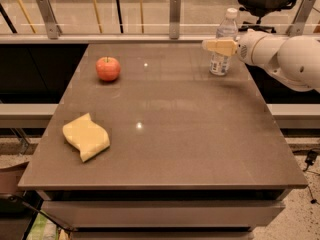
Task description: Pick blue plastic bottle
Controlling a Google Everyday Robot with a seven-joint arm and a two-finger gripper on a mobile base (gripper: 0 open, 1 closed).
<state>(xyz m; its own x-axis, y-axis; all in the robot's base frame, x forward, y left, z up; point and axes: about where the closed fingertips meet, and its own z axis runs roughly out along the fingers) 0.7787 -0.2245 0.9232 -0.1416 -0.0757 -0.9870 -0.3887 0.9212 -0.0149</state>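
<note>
At the near left, a yellow sponge (86,136) lies close to the left edge of the table (170,149). Beyond it, toward the far left corner, sits a red apple (108,68). From those two rightward the tabletop runs open and bare across its middle and near side. The blue plastic bottle (220,64) stands upright near the far right corner, close to the right edge and well apart from the apple. My gripper (212,45) reaches in from the right at the bottle's mid-height and covers a band of it. I cannot tell whether my jaws are spread or pressing on it. My white arm (285,59) hangs past the table's right edge and is cut off by the frame.
</note>
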